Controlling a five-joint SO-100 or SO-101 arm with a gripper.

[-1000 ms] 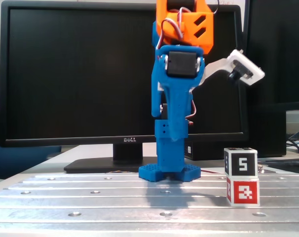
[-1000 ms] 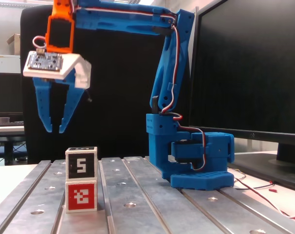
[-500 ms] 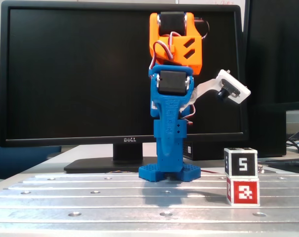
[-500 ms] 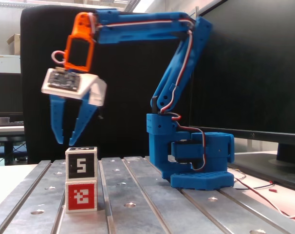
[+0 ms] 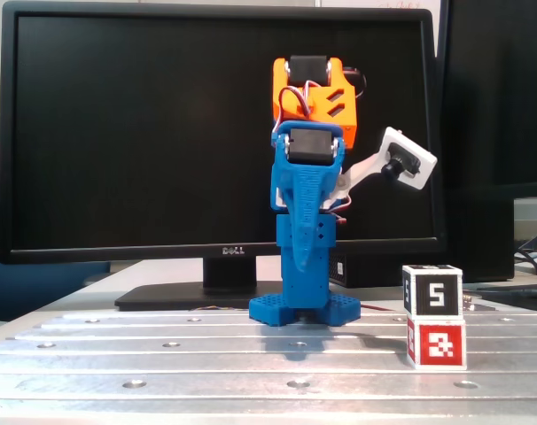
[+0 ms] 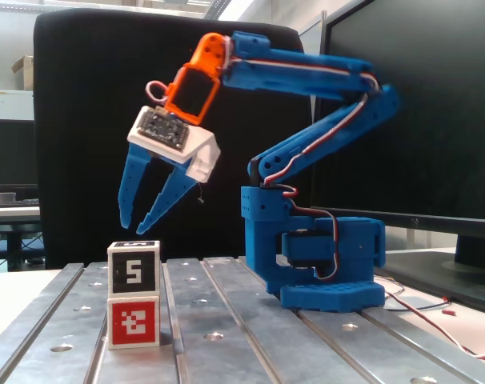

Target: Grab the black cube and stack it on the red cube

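We see the black cube (image 6: 134, 268) seated on the red cube (image 6: 134, 322); our gripper (image 6: 133, 228) hangs empty, jaws apart, cubes at six o'clock.

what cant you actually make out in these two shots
- Gripper fingers: in a fixed view the blue arm faces the camera and hides them; they show only in the other fixed view.
- Monitor: cut off by the right and top edges.
- Black cube back faces: turned away in both fixed views.
- Shelf items at far left: too blurred to identify.
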